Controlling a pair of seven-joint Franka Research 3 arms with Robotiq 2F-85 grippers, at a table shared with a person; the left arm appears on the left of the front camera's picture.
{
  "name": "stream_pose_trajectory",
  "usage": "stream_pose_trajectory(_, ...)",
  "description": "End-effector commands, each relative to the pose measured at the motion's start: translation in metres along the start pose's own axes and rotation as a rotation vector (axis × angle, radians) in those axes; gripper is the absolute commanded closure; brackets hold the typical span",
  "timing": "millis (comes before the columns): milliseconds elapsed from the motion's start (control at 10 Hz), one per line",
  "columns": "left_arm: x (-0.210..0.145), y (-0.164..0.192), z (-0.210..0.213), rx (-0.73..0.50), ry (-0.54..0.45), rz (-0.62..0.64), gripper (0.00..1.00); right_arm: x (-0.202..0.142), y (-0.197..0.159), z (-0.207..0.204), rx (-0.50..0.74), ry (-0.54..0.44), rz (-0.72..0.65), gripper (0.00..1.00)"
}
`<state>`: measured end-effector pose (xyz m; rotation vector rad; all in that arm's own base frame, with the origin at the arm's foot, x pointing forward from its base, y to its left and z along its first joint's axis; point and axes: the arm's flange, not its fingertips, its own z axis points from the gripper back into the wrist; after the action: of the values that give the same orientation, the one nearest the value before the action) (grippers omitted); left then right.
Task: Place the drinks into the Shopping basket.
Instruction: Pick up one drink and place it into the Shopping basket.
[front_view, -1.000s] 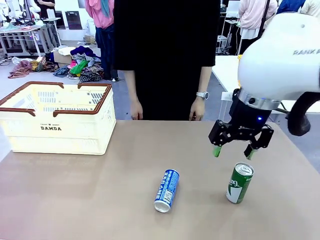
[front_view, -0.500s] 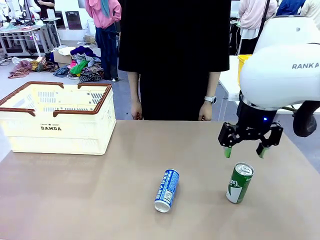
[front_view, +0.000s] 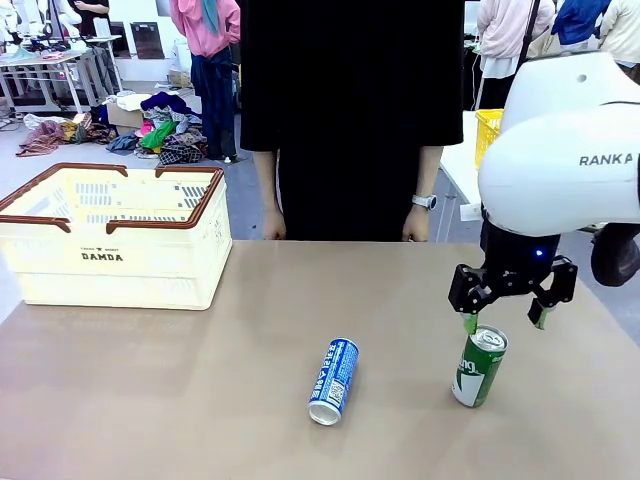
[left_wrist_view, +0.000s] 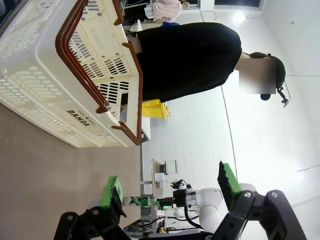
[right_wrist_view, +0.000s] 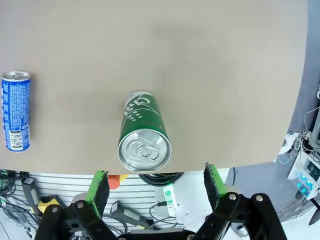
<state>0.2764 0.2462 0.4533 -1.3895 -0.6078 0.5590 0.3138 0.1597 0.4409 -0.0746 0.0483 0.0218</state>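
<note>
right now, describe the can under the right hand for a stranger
Look at the table, on its right side, just below the right hand. The green can there stands upright; the blue can lies on its side nearer the middle.

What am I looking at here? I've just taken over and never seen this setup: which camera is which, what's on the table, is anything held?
Two white robot arms, each ending in a two-finger gripper with green pads. The wide picture comes from a fixed camera between the arms, facing a person across the table. The other two come from cameras on the wrists, looking along each gripper's fingers. On the table: a green can standing upright, a blue can lying on its side, and a cream basket with a brown rim at the left. The right gripper hangs open just above the green can; its wrist camera looks down on the can's top. The left gripper, open too, faces the basket. Neither holds anything.
</note>
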Motion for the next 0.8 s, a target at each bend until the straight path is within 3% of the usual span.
stream_pose_trajectory(0,-0.001,-0.003,0.003,-0.002,0.012,0.006,0.00,0.007,0.001,-0.011,0.030,-0.003,0.028,0.00)
stream_pose_trajectory(500,-0.001,-0.003,0.003,-0.002,0.012,0.006,0.00,0.016,0.006,-0.051,0.074,0.086,0.051,0.00)
stream_pose_trajectory(700,-0.001,-0.003,0.003,-0.002,0.012,0.006,0.00,0.020,0.007,-0.061,0.069,0.058,0.048,0.00)
